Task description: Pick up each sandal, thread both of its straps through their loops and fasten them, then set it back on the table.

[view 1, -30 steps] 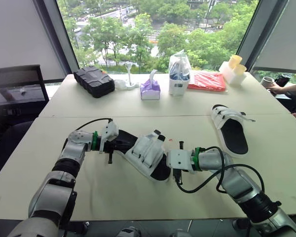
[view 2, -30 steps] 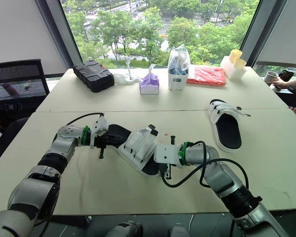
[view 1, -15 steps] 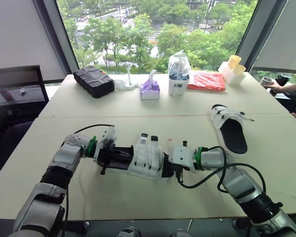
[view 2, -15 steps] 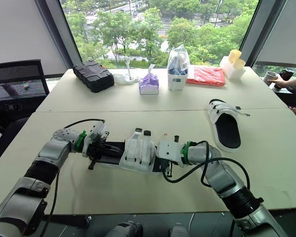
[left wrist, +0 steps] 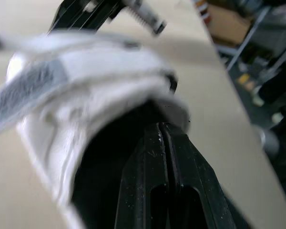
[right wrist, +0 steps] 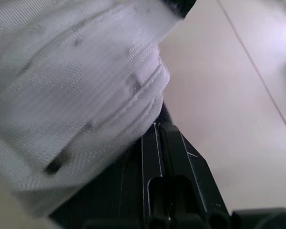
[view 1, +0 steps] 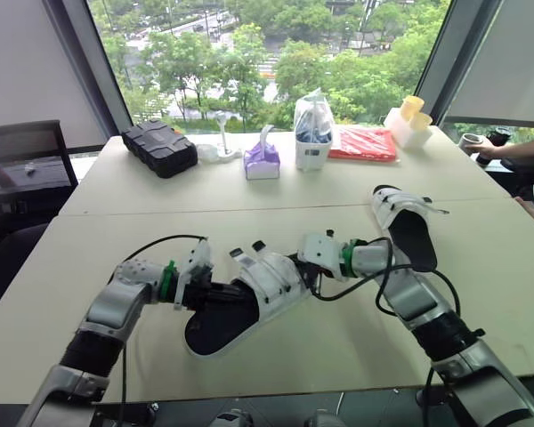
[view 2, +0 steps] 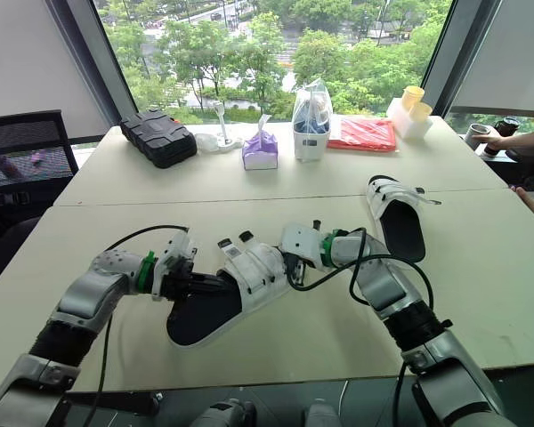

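Left gripper (view 1: 212, 292) and right gripper (view 1: 304, 269), fingers pressed together, flank the near sandal (view 1: 249, 301); 2nd sandal (view 1: 408, 233) lies to its right, black case (view 1: 160, 148) and tissues (view 1: 262, 163) well behind.

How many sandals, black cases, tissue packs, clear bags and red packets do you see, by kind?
Sandals: 2
Black case: 1
Tissue pack: 1
Clear bag: 1
Red packet: 1
Total: 6

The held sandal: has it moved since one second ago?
Yes. The sandal has turned: its strapped end, by the right tool, swung toward the table seam, and its other end swung away from it.
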